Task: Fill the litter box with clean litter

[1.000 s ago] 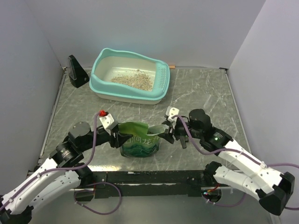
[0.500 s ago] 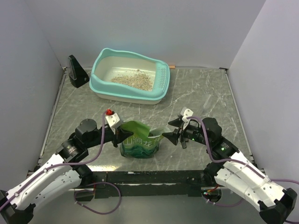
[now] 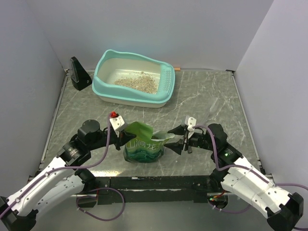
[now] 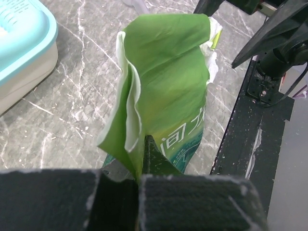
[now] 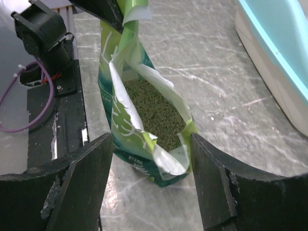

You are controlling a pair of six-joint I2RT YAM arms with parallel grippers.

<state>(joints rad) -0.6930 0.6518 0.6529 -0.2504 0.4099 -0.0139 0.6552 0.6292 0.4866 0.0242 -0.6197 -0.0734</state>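
The tabletop (image 3: 211,96) had the litter box (image 3: 122,67) parked at the far side, well apart from the arms. Only a thin patch of clean litter (image 3: 137,83) lay on its floor, so I'd say the filling was nowhere near done.

The step in hand looked like getting a two-handed grip on the green pouch (image 3: 143,144), which stood upright near the arm bases with its top open. The left gripper (image 4: 142,161) had its jaws pressed together, pinching one end of the pouch's top edge. The right gripper (image 5: 149,144) had its jaws spread wide either side of the opposite lip, holding nothing.

Next move, I reckon: close on that lip without squashing the mouth shut, then lift it level and carry it over. Granules (image 5: 154,113) showed inside the pouch.
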